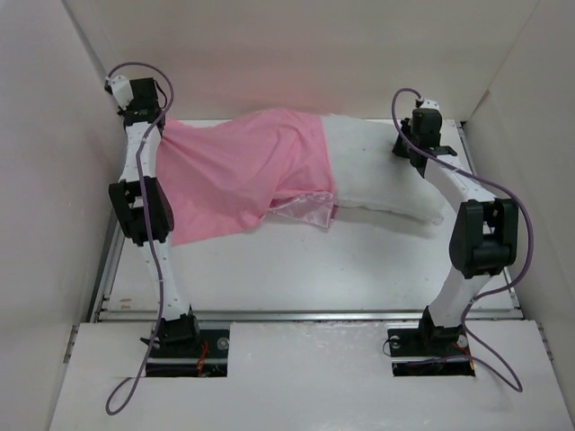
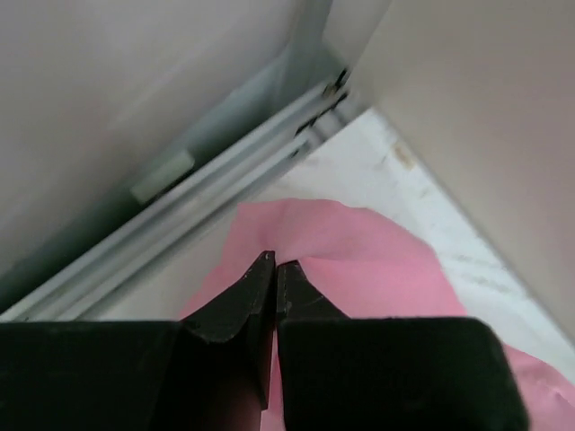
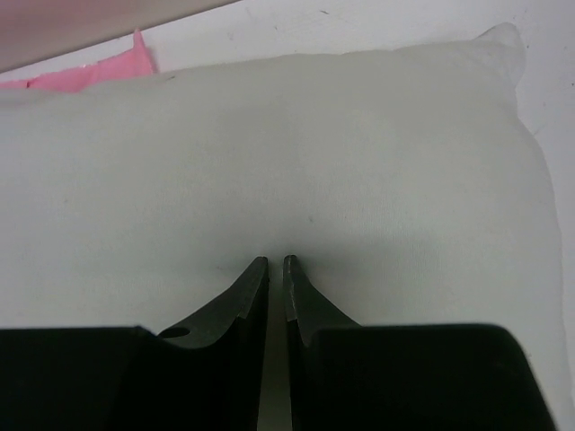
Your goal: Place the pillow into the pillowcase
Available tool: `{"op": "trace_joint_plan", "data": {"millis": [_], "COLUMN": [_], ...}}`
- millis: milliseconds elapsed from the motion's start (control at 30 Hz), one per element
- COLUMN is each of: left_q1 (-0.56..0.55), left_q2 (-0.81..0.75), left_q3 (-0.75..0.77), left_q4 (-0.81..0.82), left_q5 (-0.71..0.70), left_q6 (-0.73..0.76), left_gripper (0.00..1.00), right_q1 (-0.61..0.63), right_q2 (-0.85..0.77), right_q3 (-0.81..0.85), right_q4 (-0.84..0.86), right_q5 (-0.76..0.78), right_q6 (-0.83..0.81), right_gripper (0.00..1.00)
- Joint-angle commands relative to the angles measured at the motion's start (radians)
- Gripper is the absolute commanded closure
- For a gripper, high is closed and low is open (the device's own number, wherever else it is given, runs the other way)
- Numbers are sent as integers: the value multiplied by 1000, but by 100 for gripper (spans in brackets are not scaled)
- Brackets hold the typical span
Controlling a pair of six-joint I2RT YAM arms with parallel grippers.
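The pink pillowcase (image 1: 243,171) lies across the back of the table and covers the left part of the white pillow (image 1: 386,175). The pillow's right half sticks out of the case's opening, where a shiny inner face (image 1: 305,208) shows. My left gripper (image 1: 151,121) is at the case's far left corner and, in the left wrist view, the left gripper (image 2: 276,260) is shut on a fold of the pillowcase (image 2: 359,260). My right gripper (image 1: 415,144) is at the pillow's far right end, and in the right wrist view the right gripper (image 3: 276,260) pinches the pillow (image 3: 269,153). A strip of pillowcase (image 3: 90,76) shows beyond.
White enclosure walls stand close on the left, back and right. A metal rail (image 2: 180,206) runs along the left wall beside the left gripper. The white tabletop (image 1: 305,269) stretches in front of the pillow to the front rail (image 1: 305,314).
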Motion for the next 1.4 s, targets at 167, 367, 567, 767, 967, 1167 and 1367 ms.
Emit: {"op": "trace_joint_plan", "data": {"millis": [167, 367, 567, 767, 967, 1167, 1367], "left_q1": [-20, -87, -261, -443, -525, -525, -483], "left_q2": [-40, -198, -427, -634, -634, -535, -274], "left_q3": [99, -84, -351, -765, -847, -774, -470], "left_q4": [240, 240, 201, 321, 297, 286, 176], "left_q5": [165, 399, 411, 535, 485, 431, 449], "left_q6": [141, 190, 220, 72, -6, -6, 52], "left_gripper": [0, 0, 0, 0, 0, 0, 0], "right_q1": [-12, 31, 31, 74, 83, 189, 433], "right_q2": [-133, -180, -36, 263, 279, 37, -241], "right_q3": [-83, -34, 196, 575, 437, 4, -256], "right_q4": [-3, 19, -1, -139, -158, -114, -126], "right_q5": [-103, -160, -293, -401, -514, -634, -521], "right_q6": [-129, -233, -252, -252, -232, -222, -126], "right_gripper": [77, 53, 34, 31, 35, 41, 41]}}
